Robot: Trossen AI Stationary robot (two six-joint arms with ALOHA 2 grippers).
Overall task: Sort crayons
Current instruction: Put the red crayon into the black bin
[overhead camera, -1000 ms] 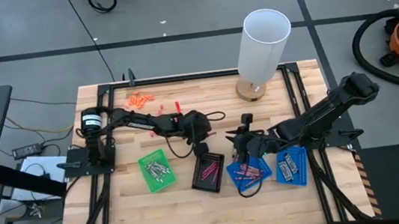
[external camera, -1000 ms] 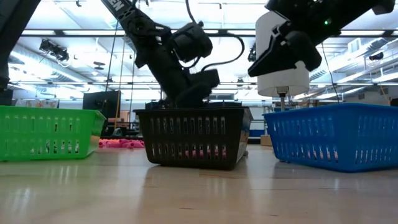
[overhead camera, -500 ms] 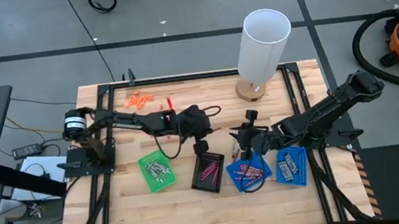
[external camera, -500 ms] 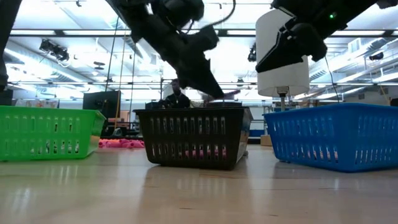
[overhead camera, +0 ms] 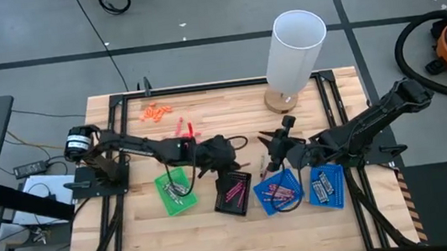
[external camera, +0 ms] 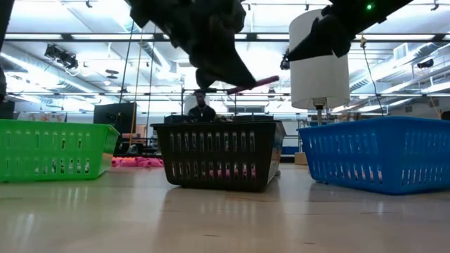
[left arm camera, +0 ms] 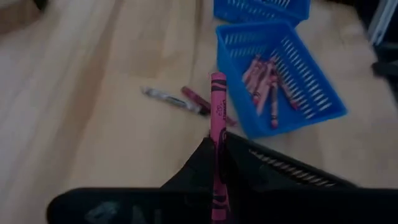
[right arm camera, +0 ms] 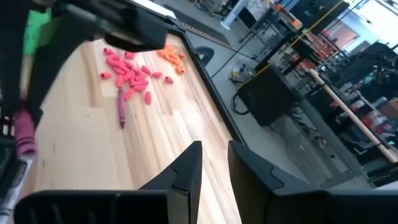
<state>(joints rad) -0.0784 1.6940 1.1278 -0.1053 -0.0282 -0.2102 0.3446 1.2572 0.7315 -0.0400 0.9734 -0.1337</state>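
My left gripper (overhead camera: 227, 159) is shut on a pink-magenta crayon (left arm camera: 217, 106) and hangs above the black tray (overhead camera: 233, 190), which holds pink crayons. A grey crayon (left arm camera: 165, 98) and a dark pink one (left arm camera: 202, 101) lie on the wood between the black tray and a blue tray (left arm camera: 280, 74) of pink crayons. Another magenta crayon (right arm camera: 121, 112) lies farther back by the coral bits. My right gripper (right arm camera: 214, 152) is open by a narrow gap with nothing in it, raised over the blue tray (overhead camera: 279, 191). My left gripper pinches the crayon's rear half (left arm camera: 217, 162) between its two fingers, with the crayon lying along the fingers. The front end (external camera: 264, 81) sticks out past the fingertips. The crayon is lifted clear, nearly level, above the black tray's rim.
A green tray (overhead camera: 174, 190) with grey crayons stands left of the black one, and a second blue tray (overhead camera: 327, 185) at the right. Orange bits (overhead camera: 154, 112) and coral bits (right arm camera: 130, 74) lie at the far left. A tall white cylinder (overhead camera: 293, 54) stands at the far edge.
My left gripper has risen from behind the black tray to above its rim, moving a little toward the near edge, with the pink crayon lifted clear in its hold. My right gripper has risen slightly and turned at the wrist.
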